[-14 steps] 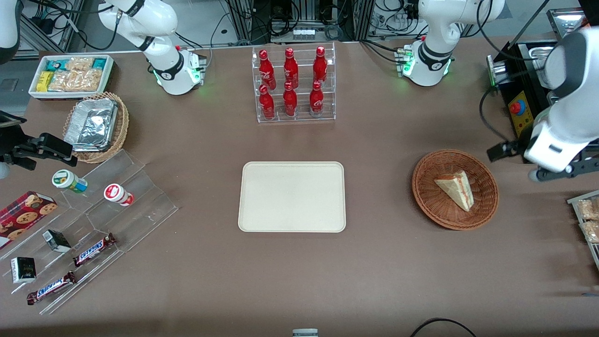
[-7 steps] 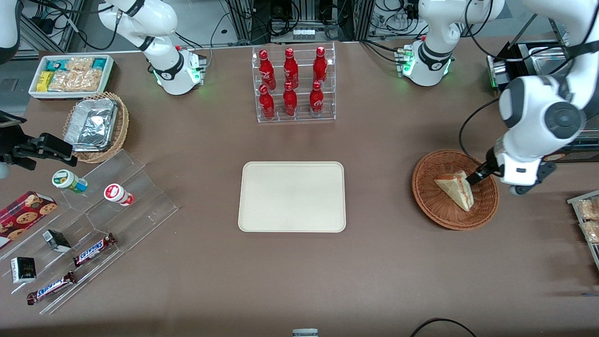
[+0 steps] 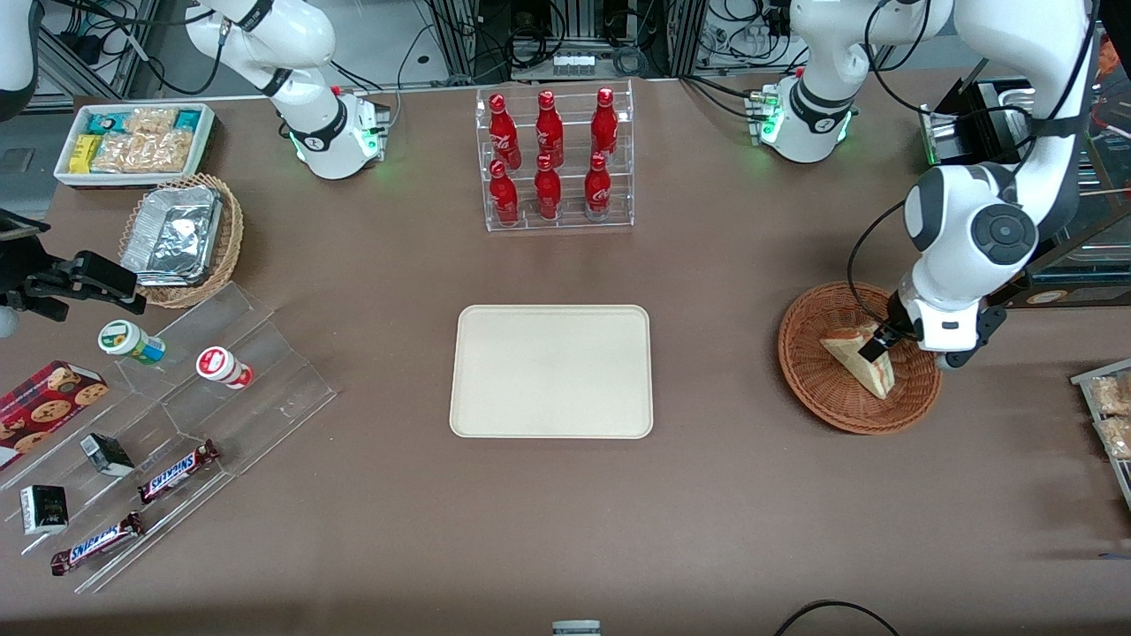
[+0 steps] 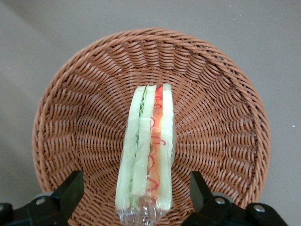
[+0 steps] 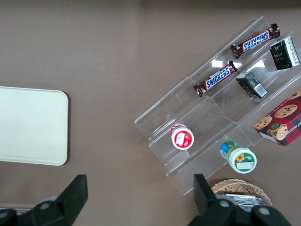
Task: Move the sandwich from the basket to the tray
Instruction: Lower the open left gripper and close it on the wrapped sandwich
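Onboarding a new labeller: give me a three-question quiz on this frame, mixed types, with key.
1. True or false: the sandwich already lies on the tray.
2. Multiple choice: the gripper is A) over the tray, B) above the basket with open fingers on either side of the sandwich, C) shut on the sandwich.
3. Fill in: the rack nearest the arm bases holds red ____.

Key: 1 false, it lies in the basket; 2 B; 3 bottles.
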You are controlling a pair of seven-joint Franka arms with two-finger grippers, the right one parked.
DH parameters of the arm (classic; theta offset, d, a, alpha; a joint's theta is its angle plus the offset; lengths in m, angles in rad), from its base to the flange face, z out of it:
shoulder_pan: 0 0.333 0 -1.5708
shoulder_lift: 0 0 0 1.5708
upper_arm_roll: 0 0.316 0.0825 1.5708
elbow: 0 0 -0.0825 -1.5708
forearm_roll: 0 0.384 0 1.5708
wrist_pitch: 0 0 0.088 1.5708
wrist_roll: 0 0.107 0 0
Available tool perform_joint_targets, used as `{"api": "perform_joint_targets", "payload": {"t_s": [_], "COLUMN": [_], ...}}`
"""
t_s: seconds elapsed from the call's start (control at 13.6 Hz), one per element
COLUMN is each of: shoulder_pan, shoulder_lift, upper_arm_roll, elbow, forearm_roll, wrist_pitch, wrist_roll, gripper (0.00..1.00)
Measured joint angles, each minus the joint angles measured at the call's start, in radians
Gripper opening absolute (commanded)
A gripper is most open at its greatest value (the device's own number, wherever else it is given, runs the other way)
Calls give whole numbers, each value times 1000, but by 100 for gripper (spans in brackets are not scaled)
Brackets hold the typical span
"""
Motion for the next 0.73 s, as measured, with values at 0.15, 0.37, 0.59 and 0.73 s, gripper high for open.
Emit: {"api": "perform_joint_targets", "payload": {"t_s": [0.15, 0.37, 0.59, 0.73], "shoulder_pan": [2, 2, 2, 0], "shoulder_lift": [9, 30, 48, 48], "upper_arm_roll": [1, 1, 1, 0], "elbow": [-54, -105, -108, -104], "forearm_roll": [0, -1, -1, -1], "wrist_pitch": [94, 187, 219, 221], "wrist_roll": [-4, -18, -63, -86], "gripper": [100, 80, 11, 7]}}
